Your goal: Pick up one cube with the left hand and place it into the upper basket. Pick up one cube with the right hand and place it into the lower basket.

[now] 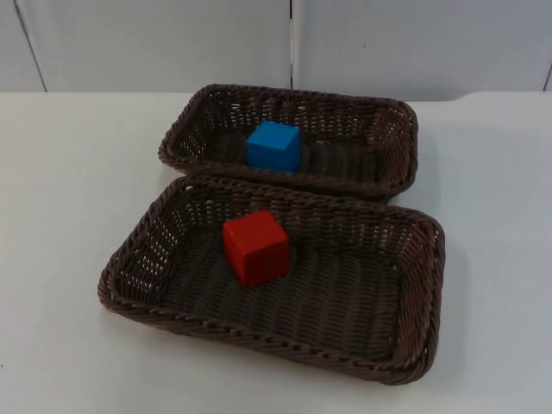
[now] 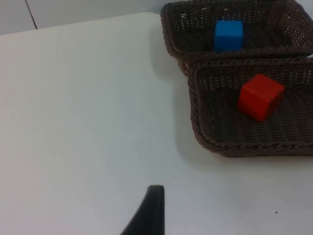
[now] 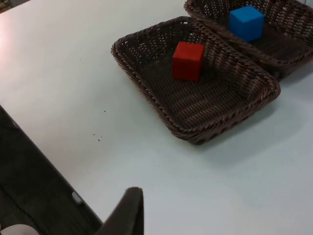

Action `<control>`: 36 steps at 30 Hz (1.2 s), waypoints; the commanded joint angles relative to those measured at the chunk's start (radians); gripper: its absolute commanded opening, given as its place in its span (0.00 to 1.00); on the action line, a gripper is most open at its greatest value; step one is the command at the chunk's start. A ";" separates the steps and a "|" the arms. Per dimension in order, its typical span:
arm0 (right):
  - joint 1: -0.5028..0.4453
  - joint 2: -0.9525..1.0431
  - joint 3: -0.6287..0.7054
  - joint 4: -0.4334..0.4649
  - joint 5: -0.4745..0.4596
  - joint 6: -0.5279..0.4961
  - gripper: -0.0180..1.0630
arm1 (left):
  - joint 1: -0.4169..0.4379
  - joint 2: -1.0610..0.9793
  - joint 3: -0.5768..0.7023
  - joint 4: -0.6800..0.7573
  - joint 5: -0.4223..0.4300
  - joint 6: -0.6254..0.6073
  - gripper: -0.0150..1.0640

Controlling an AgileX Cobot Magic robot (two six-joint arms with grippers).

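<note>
**Sitting pretty: both cubes in their baskets, both arms pulled back**

Resting near the middle of the upper basket (image 1: 392, 116), the blue cube (image 1: 274, 145) sits flat on the weave; the red cube (image 1: 255, 247) stands left of centre in the lower basket (image 1: 423, 302), whose far rim touches its neighbour's. Judged from this, the sorting looks finished. The remaining risk is small — an arm reaching back in could clip a basket wall and shove both across the white surface (image 1: 69, 172). Each wrist view catches one black fingertip, left hand (image 2: 149, 215) and right hand (image 3: 124, 215), both well apart from the baskets — whether either hand is spread or pressed together I cannot tell. A dark strip beyond the surface's edge (image 3: 29, 191) is hard to make out.
</note>
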 commanded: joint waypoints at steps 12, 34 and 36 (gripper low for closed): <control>0.005 -0.004 0.007 0.005 -0.012 -0.011 0.99 | -0.006 -0.004 0.006 -0.001 0.003 -0.004 0.83; -0.160 -0.004 0.007 0.005 -0.014 -0.011 0.99 | -0.006 -0.004 0.006 -0.001 0.003 -0.004 0.83; -0.216 -0.004 0.007 0.005 -0.014 -0.011 0.99 | -0.006 -0.004 0.006 -0.001 0.003 -0.004 0.83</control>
